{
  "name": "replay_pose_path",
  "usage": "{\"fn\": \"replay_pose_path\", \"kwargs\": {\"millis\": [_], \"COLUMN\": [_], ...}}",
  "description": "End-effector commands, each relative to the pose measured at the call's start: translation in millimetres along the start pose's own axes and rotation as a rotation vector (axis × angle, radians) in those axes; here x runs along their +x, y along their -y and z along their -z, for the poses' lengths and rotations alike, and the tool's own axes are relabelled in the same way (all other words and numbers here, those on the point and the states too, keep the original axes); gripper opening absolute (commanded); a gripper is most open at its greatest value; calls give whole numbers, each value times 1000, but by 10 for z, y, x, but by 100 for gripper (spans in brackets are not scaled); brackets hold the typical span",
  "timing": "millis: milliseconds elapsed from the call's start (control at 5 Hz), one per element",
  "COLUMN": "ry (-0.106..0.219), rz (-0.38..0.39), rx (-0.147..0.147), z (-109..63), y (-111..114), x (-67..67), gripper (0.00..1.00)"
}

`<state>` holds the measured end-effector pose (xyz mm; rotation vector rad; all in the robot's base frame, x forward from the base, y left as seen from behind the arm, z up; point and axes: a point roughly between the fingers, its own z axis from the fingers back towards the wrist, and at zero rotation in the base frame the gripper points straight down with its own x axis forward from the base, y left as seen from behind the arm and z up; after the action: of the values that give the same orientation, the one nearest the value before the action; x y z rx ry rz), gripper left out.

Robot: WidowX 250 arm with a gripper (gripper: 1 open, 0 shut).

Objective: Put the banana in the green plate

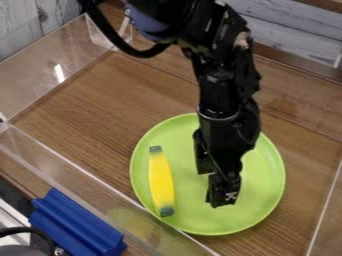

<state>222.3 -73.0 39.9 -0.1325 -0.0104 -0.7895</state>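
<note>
The yellow banana [160, 181], dark green at its tip, lies flat on the left part of the lime-green plate [262, 160]. My black gripper [214, 183] points straight down over the middle of the plate, just right of the banana and apart from it. Its fingers stand spread with nothing between them, their tips close to the plate's surface.
A blue ridged block [74, 226] lies at the front left, beyond a clear plastic wall [54, 165] that borders the wooden table [120, 100]. Another clear wall runs along the back left. The arm rises from the plate toward the top centre.
</note>
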Motion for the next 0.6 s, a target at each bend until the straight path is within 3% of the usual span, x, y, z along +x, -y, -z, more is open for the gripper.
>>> {"fn": "replay_pose_path", "kwargs": {"millis": [0, 400], "ry": [38, 41], "rz": [18, 21], "rx": [25, 28], "z": [-58, 23], "y": [4, 9], "x": [72, 83], "gripper": [100, 100]}}
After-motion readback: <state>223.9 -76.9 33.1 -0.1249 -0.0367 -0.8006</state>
